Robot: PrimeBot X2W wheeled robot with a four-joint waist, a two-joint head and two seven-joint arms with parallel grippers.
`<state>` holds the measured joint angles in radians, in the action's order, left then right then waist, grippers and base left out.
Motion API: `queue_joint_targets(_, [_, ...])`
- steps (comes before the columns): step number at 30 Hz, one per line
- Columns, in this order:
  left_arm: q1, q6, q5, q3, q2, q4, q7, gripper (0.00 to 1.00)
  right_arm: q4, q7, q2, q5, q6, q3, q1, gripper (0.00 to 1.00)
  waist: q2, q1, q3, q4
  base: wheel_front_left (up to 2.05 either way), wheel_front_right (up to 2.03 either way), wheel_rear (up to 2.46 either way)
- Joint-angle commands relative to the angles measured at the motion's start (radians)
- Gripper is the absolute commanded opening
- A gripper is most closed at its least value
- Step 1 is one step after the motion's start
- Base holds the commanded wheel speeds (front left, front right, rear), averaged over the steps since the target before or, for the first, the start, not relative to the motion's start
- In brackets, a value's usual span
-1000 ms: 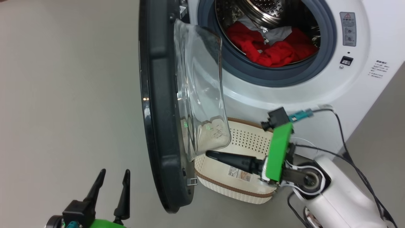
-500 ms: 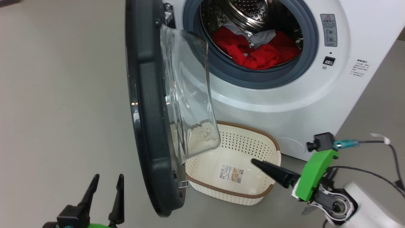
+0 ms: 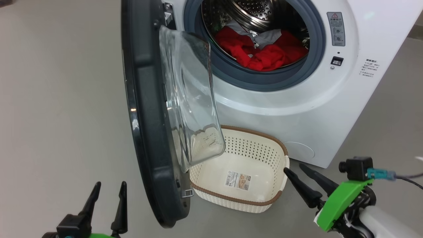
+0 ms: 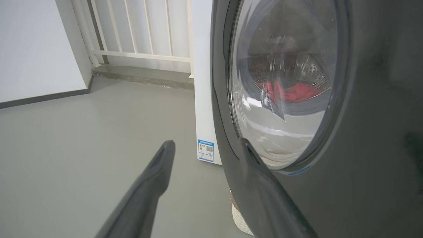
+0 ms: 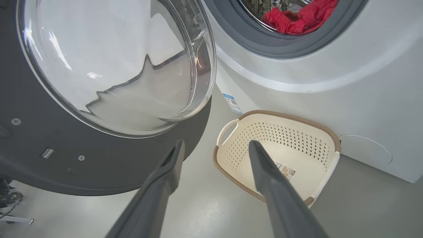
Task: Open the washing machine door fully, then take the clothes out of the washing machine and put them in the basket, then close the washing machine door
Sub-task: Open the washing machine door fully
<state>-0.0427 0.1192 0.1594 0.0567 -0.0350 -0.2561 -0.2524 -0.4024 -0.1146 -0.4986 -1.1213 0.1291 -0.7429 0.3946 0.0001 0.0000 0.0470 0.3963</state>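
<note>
Across the floor (image 3: 49,99), head view: washing machine (image 3: 297,109) at the upper right, washing machine door (image 3: 145,115) hinged on the left and standing out roughly edge-on, glass bowl bulging toward the drum side. Clothes (image 3: 261,53) heaped red in the drum's lower half, wider side to side than deep, all inside the grey ring. Basket (image 3: 254,131) empty on the floor, close against the machine's front, below the opening and partly under the glass bowl. Left tool (image 3: 111,182) at the lower left, fingers spread with nothing between them, on the outer side of the door and so walled off from the drum. Right tool (image 3: 293,167) at the lower right, fingers parted and bare, tips just beside the basket's right rim, pointing up-left. Left wrist view: left tool (image 4: 207,141) released, aimed past the door's (image 4: 363,99) black outer face, clothes (image 4: 297,92) glimpsed through the glass. Right wrist view: right tool (image 5: 216,142) gaping and empty, one finger across the basket's (image 5: 287,115) near rim, the other over bare floor, door's (image 5: 99,158) inner face to its left, clothes (image 5: 304,16) high and to the right beyond the grey ring. Judged from this: right arm the nearer, with an unblocked line up and forward to the heap; probably best gripped across the heap's short way, near the front lip. Hard to tell whether the door counts as fully open.
</note>
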Motion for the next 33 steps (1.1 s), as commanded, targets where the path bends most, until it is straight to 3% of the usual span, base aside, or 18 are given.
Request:
queue_joint_targets(1, [-0.011,0.005,-0.009,-0.035,-0.015,0.02,-0.009,1.0,0.005,-0.039,-0.016,0.014,0.002,-0.017,0.009,1.0,-0.0001,0.0,-0.002,0.001,0.0,0.0,0.0])
queue_joint_targets(7, [-0.011,0.004,-0.011,-0.038,-0.015,0.02,-0.009,1.0,-0.051,-0.145,-0.011,0.135,0.002,-0.02,0.03,1.0,-0.0001,0.0,-0.006,0.002,0.0,0.0,0.0])
queue_joint_targets(13, [-0.011,0.002,-0.007,-0.04,-0.015,0.028,-0.009,1.0,0.024,-0.147,0.056,0.339,0.002,0.225,-0.043,1.0,-0.0001,0.0,-0.001,0.0,0.0,0.0,0.0])
queue_joint_targets(19, [-0.01,0.002,-0.006,-0.036,-0.015,0.034,-0.009,1.0,0.084,-0.147,0.12,0.47,0.002,0.381,-0.138,1.0,-0.0001,0.0,-0.003,0.005,0.0,0.0,0.0])
queue_joint_targets(33, [-0.005,-0.005,0.012,-0.028,-0.015,0.029,-0.009,1.0,0.066,-0.147,0.177,0.56,0.002,0.436,-0.233,1.0,-0.0001,0.0,-0.013,0.009,0.0,0.0,0.0])
